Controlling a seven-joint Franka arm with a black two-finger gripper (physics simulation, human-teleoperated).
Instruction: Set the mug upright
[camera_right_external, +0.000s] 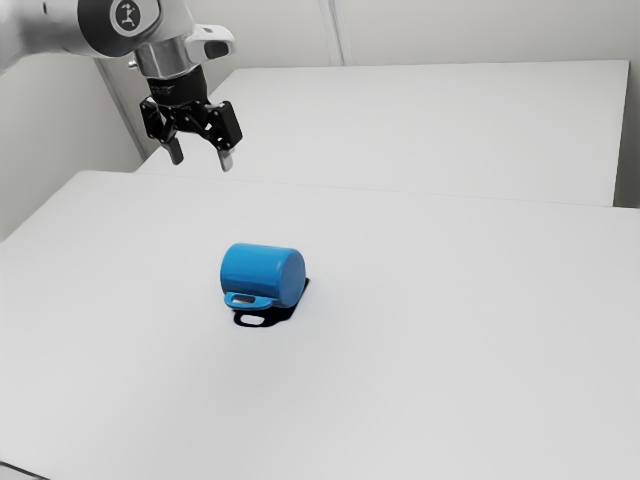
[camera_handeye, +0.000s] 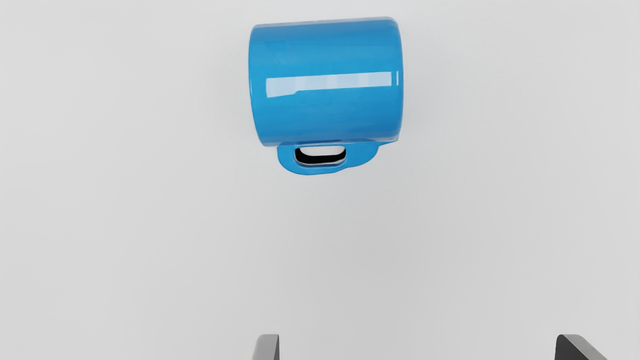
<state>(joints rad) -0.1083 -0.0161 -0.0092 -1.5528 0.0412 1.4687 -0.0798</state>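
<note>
While mug (camera_right_external: 255, 268) lies sideways, exterior view shows base (camera_right_external: 293, 277); wrist view, glare (camera_handeye: 330, 84).

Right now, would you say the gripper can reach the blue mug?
Probably yes: the gripper hangs open above the table, and nothing stands between it and the mug on its side.
</note>
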